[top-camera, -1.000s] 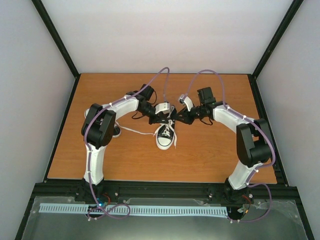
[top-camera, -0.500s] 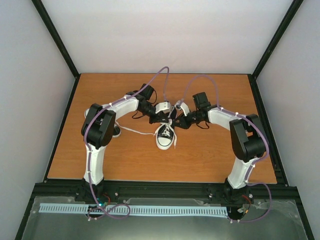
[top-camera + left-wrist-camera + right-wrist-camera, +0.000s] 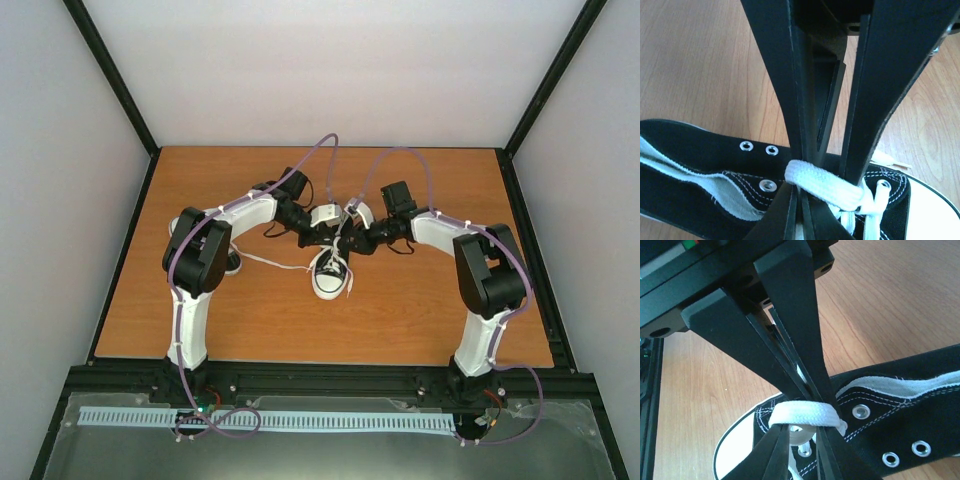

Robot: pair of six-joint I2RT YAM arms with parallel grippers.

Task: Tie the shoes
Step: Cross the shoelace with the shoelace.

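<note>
One black shoe (image 3: 330, 275) with a white toe cap stands mid-table, toe toward the arms. Both grippers meet tip to tip over its open throat, the left gripper (image 3: 328, 243) from the left and the right gripper (image 3: 350, 243) from the right. In the left wrist view my left gripper (image 3: 822, 167) is shut, with a flat white lace (image 3: 825, 182) pulled taut across its fingertips above the shoe (image 3: 705, 150). In the right wrist view my right gripper (image 3: 807, 402) is part open at the same lace (image 3: 805, 415), over the eyelets of the shoe (image 3: 910, 390).
A loose white lace end (image 3: 272, 262) trails left across the wooden table (image 3: 420, 310). The second shoe (image 3: 233, 264) is mostly hidden behind the left arm's elbow. Black frame rails border the table on all sides.
The right arm has shifted slightly left and down, bringing its gripper a little closer to the left gripper over the shoe. The left arm and the shoe have stayed put.
</note>
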